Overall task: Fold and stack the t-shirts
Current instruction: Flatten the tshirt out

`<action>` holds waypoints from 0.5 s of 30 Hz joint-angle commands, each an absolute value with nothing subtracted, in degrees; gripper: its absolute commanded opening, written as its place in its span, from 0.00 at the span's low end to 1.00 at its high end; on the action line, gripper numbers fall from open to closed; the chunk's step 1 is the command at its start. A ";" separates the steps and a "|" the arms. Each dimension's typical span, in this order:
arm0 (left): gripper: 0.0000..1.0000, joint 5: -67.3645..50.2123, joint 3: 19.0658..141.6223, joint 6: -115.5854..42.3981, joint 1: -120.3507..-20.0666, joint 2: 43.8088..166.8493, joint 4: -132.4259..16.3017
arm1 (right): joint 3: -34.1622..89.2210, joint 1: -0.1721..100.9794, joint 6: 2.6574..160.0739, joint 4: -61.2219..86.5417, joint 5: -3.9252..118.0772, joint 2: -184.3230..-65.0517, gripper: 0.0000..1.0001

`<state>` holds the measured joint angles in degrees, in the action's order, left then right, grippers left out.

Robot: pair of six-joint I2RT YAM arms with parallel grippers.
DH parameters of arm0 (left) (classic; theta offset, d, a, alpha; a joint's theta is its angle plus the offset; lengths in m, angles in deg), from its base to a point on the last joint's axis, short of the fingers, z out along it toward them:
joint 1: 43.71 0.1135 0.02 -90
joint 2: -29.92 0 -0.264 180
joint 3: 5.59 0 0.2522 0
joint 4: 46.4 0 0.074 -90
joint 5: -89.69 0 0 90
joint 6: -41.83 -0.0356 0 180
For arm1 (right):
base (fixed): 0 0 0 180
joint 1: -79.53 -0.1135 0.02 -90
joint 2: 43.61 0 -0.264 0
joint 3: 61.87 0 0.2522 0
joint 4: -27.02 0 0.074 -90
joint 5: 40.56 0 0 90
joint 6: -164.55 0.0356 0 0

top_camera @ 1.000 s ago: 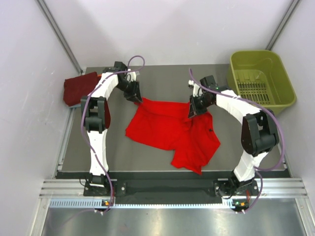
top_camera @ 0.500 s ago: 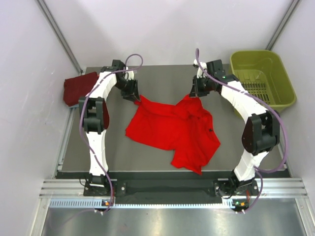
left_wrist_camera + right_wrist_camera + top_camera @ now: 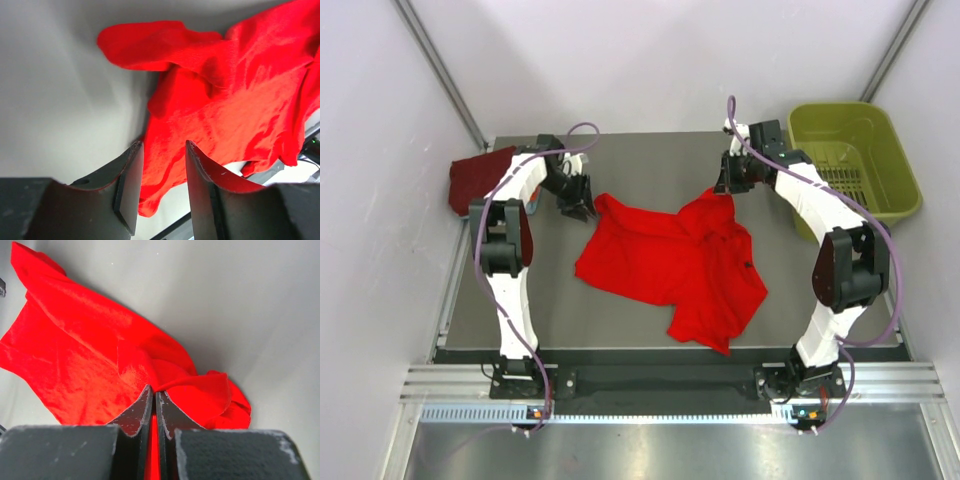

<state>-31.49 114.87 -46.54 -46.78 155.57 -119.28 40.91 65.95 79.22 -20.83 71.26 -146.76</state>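
White arms [image 3: 517, 180], black fingers [image 3: 127, 192] — purple cables [image 3: 582, 127].

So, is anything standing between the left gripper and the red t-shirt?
No, nothing visible stands between them. The left gripper is open right beside a corner of the red t-shirt, over bare table.

No writing, label, brand mark, number or sign can be read in any view: the crumpled bright red cloth t-shirt [image 3: 660, 260], the folded dark maroon cloth shirt [image 3: 475, 180], the olive-green plastic basket [image 3: 840, 130] and the dark grey table [image 3: 650, 165] all show plain surfaces, and any small marks there are too small to make out
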 commanded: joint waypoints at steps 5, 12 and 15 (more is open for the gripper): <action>0.44 -35.47 117.60 -46.50 -46.96 158.50 -118.88 | 42.86 66.08 78.95 -18.56 70.62 -145.65 0.00; 0.40 -36.35 119.35 -45.89 -46.96 160.96 -118.17 | 42.69 66.17 79.03 -18.39 70.00 -145.82 0.00; 0.38 -36.44 119.80 -45.54 -46.96 160.97 -117.65 | 43.21 66.17 79.03 -18.30 70.00 -146.26 0.00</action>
